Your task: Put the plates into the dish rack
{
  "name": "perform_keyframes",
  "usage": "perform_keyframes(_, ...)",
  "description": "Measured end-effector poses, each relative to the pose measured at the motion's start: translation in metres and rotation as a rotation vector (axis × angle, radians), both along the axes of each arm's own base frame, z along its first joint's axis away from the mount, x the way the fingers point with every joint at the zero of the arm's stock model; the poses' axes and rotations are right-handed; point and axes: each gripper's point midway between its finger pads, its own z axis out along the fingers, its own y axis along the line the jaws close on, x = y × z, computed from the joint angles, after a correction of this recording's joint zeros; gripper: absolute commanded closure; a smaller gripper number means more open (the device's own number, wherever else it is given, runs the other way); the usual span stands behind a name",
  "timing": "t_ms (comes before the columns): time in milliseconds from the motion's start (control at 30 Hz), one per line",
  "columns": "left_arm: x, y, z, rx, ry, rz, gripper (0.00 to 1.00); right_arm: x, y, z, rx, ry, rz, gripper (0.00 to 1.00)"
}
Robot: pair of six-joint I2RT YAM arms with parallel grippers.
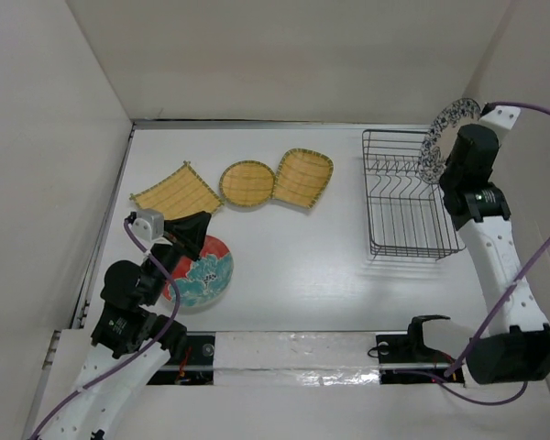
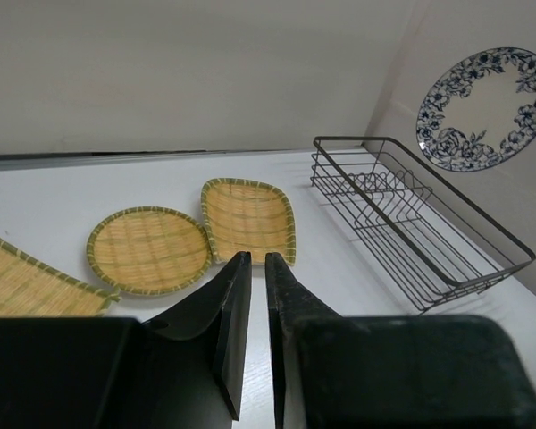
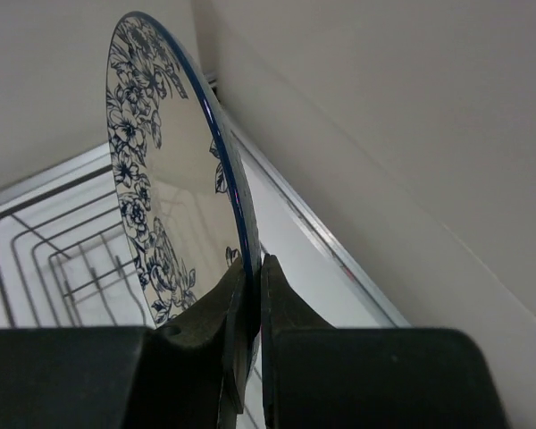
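- Square bamboo plate [image 1: 176, 192]: lies flat at the far left of the table, apart from the rack. Judged light, stiff and rough-woven. Its raised edge is the natural place to pinch.
- Left gripper [image 2: 257, 259]: fingers drawn almost together, a thin slit between them, nothing held. It hangs over the red-and-teal plate [image 1: 202, 275], which lies flat near the left arm's base. Judged glazed ceramic, so heavy, slick and breakable. It sits flush on the table, so the rim will be awkward to get under.
- Round bamboo plate [image 1: 247, 183] and rounded-square bamboo plate [image 1: 303, 176]: flat at mid-table, edges touching or overlapping. Same light, grippy character. Lifting one may drag the other.
- Dish rack [image 1: 412, 255]: stands at the right and no plate is seen in it. Its thin upright prongs call for each plate to enter on edge.
- Blue-and-white plate [image 1: 440, 128]: held on edge in the air above the rack's far right corner, near the side wall.
- Right gripper [image 3: 253, 268]: clamped on that plate's lower rim, one finger on each face. Judged a small hold on a smooth, heavy disc, so it may swing or slip. Set it down gently between the prongs.
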Motion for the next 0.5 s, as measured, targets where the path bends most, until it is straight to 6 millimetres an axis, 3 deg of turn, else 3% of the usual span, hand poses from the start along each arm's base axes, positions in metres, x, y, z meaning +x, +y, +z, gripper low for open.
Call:
perform_keyframes(167,-0.003,-0.004,-0.003,0.009,0.007,-0.016,0.89,0.032,-0.032,-0.015,-0.071,0.082,-0.006,1.0)
perform_keyframes(500,-0.012,-0.001,0.005,-0.007,-0.027,-0.02,0.88,0.072,-0.048,-0.034,-0.216,0.183,0.083,1.0)
